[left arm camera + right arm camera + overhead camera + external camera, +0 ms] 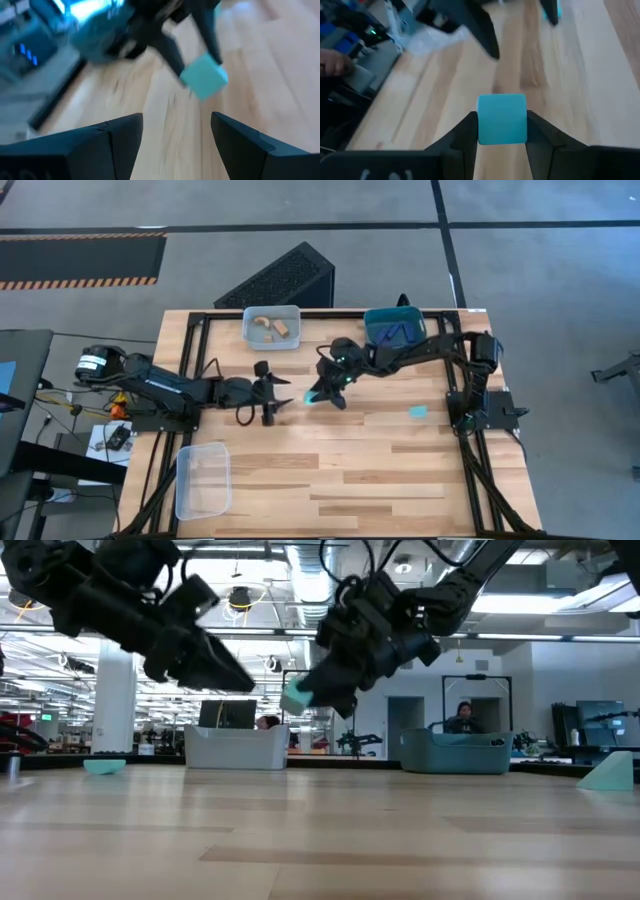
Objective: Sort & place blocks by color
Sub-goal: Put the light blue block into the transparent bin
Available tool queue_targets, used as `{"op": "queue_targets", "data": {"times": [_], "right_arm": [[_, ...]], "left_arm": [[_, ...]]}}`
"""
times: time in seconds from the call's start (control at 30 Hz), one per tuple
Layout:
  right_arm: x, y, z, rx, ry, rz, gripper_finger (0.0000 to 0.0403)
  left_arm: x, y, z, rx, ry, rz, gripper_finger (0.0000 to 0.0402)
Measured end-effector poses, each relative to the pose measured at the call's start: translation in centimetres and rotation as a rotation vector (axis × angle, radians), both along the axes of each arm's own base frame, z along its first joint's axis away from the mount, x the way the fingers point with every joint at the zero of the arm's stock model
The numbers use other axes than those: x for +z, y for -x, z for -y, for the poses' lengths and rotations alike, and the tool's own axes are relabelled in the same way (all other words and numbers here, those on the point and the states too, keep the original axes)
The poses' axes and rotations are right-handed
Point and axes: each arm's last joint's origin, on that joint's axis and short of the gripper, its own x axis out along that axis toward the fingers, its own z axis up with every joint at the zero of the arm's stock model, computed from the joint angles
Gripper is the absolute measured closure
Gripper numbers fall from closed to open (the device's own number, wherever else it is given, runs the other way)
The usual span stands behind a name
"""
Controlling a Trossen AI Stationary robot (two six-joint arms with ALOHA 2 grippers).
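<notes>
My right gripper [501,121] is shut on a little cyan cube [501,119] above the middle of the table; the cube also shows in the high view [318,395] and the low view [295,697]. My left gripper [176,120] stands open just to the left of it [278,402], fingers pointing toward the cube, with nothing between them. Another cyan piece [418,412] lies flat on the table to the right. Tan wooden pieces [272,328] lie in a clear bin, and dark blue bars [398,332] lie in a teal bin. My right gripper pinches the cyan cube by two opposite sides [482,125] between its two fingers, at their free ends [318,690]. The fingers come from the table's right, slanting down toward the left. The cube is lifted clear of the table.
The clear bin [248,320] and the teal bin [372,320] stand along the far edge. An empty clear bin [203,478] sits at the near left. A cyan piece [105,766] lies low on the left in the low view. Bare wood stretches across the near half.
</notes>
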Motion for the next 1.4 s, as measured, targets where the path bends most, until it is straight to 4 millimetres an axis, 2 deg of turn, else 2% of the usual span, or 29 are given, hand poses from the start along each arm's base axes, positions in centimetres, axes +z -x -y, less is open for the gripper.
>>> {"op": "queue_targets", "data": {"times": [0.13,0.27,0.5,0.8,0.9,1.2,1.4], "right_arm": [[0.4,-0.5,-1.4,0.028,-0.008,0.04,0.0266],[0.6,-0.8,-2.6,0.059,-0.006,0.062,0.0257],[1.1,-1.1,-3.2,0.075,-0.023,0.11,0.0261],[0.9,-1.0,-3.5,0.091,-0.056,0.09,0.0256],[1.3,-1.2,-3.9,0.098,-0.052,0.114,0.0259],[1.3,-1.2,-4.5,0.124,-0.057,0.12,0.0256],[1.3,-1.2,-4.5,0.129,-0.06,0.116,0.0257]], "left_arm": [[1.0,-0.4,1.2,-0.132,-0.111,0.082,0.0175],[1.7,-0.6,2.0,-0.286,-0.15,0.153,0.0175],[0.2,-1.4,2.8,-0.455,-0.204,0.106,0.0175],[-0.1,-3.4,3.1,-0.333,-0.306,0.097,0.0175],[-0.2,-3.4,3.1,-0.304,-0.336,0.08,0.0175],[-0.4,-3.3,3.4,-0.36,-0.328,0.069,0.0177],[-0.4,-3.3,3.4,-0.386,-0.33,0.073,0.0216]]}}
